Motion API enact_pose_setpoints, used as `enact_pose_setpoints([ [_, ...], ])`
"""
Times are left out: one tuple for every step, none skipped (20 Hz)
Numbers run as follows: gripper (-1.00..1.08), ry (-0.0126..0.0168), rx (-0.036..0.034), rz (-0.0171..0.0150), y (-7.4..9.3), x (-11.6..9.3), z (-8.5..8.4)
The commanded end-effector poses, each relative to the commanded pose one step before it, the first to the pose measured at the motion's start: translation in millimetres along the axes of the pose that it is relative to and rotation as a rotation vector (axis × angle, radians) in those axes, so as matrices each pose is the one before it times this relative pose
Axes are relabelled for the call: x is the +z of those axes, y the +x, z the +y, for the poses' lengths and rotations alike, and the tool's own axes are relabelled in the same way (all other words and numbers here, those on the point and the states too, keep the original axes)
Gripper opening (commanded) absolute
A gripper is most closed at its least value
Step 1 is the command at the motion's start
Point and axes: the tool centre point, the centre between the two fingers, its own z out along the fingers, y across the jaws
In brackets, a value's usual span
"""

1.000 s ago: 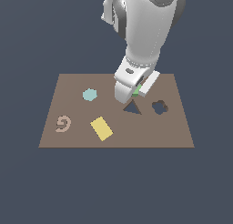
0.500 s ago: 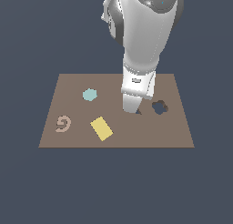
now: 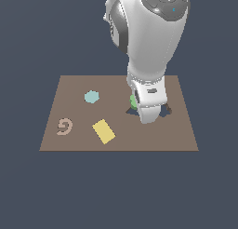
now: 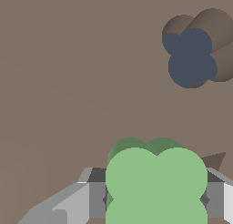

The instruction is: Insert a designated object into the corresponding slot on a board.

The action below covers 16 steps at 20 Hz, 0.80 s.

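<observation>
The green lobed piece [image 4: 156,182] sits between my gripper's [image 4: 156,201] grey fingers [image 4: 96,199], which are shut on its two sides. It hangs above the brown board [image 4: 68,82], apart from the dark flower-shaped slot [image 4: 193,54]. In the exterior view only a sliver of the green piece [image 3: 132,101] shows beside my white hand [image 3: 149,102]. The hand covers most of the slot, of which an edge [image 3: 168,111] shows to the right of the hand in that view. The board [image 3: 74,139] lies flat.
A light-blue hexagon [image 3: 92,97], a yellow rectangle [image 3: 103,131] and a pinkish spiral [image 3: 65,126] lie on the board's left half. A corner of the triangular hole [image 3: 129,112] shows by the hand, and another [image 4: 215,160] just beyond the green piece.
My hand has moved lower in the exterior view and a little to its right, carrying the green piece from over the triangular hole towards the slot.
</observation>
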Motion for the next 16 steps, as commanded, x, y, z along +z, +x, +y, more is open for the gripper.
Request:
enact_pose_setpoints([
  [-1.00,-0.00065,-0.10637,0.00003,1.50,-0.63,6.61],
  [-1.00,-0.00006,-0.04170,0.00006,0.53,-0.15,2.56],
  [-1.00,-0.00006,-0.04181,0.00006,0.54,-0.15,2.57],
  [-1.00,-0.00006,-0.04191,0.00006,0.54,-0.15,2.58],
  [-1.00,-0.00005,-0.04201,0.00006,0.55,-0.15,2.59],
  [-1.00,-0.00005,-0.04211,0.00006,0.55,-0.15,2.59],
  [-1.00,-0.00005,-0.04222,0.00006,0.56,-0.15,2.60],
  [-1.00,-0.00004,-0.04232,0.00006,0.57,-0.15,2.61],
  [-1.00,-0.00004,-0.04242,0.00006,0.57,-0.14,2.62],
  [-1.00,-0.00004,-0.04252,0.00006,0.58,-0.14,2.62],
  [-1.00,-0.00003,-0.04262,0.00006,0.59,-0.14,2.63],
  [-1.00,-0.00003,-0.04272,0.00006,0.60,-0.14,2.64],
  [-1.00,-0.00003,-0.04282,0.00006,0.60,-0.14,2.65],
  [-1.00,-0.00002,-0.04293,0.00007,0.61,-0.14,2.66],
  [-1.00,-0.00002,-0.04302,0.00007,0.62,-0.14,2.66],
  [-1.00,-0.00002,-0.04313,0.00007,0.63,-0.14,2.67],
])
